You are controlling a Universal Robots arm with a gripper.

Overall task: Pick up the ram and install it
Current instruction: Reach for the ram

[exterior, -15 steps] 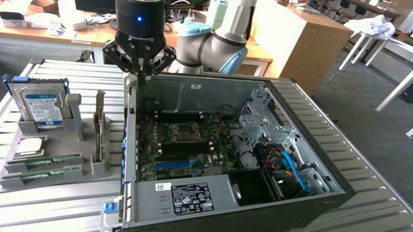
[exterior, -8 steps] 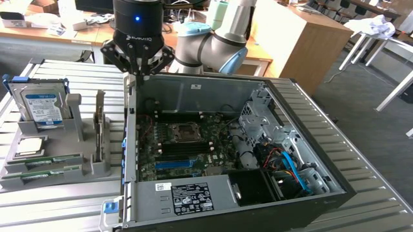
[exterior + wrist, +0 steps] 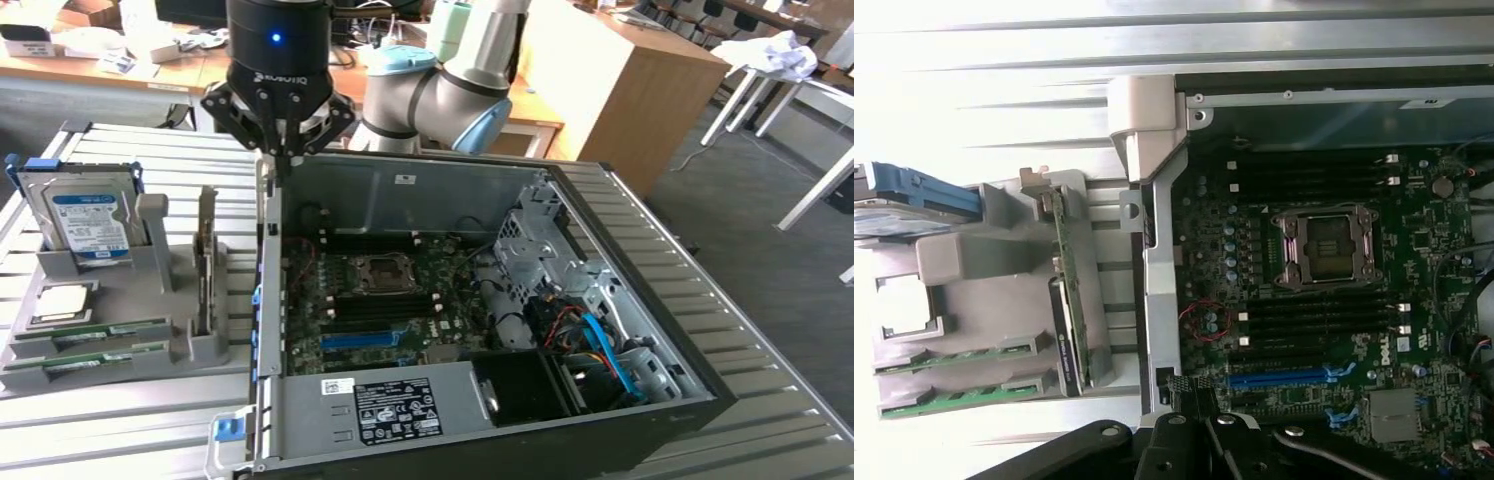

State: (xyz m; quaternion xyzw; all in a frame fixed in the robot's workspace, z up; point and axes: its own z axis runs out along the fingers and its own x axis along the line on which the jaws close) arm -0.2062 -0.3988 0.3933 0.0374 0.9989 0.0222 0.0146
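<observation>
The ram (image 3: 96,334) lies in the grey holder (image 3: 200,346) on the slatted metal table (image 3: 134,425). I count two green sticks, one just beside the other, both apart from the gripper (image 3: 280,152). In the exterior view, a third green board (image 3: 207,255) stands on edge at three o'clock from them, between the sticks and the computer case (image 3: 694,370). One silver processor chip (image 3: 60,303) sits at twelve o'clock from the sticks, and one hard drive (image 3: 87,222) stands upright beyond it with its blue-white label facing me. That view also gives me the arm (image 3: 454,80) and places the gripper at one o'clock from the holder, above the far corner of the open case. Its fingers are drawn together to a point, closed, and I make out nothing between them. The wrist view looks straight down, so the ram (image 3: 954,352) shows as two green strips and the upright board (image 3: 1068,290) as a thin edge. On the motherboard (image 3: 1414,250) it gives me one open processor socket (image 3: 1326,245), black memory slots (image 3: 1314,316) on both sides of it, one blue slot (image 3: 1274,378) and a red wire loop (image 3: 1204,318). The closed gripper (image 3: 1194,398) hangs over the case wall.
</observation>
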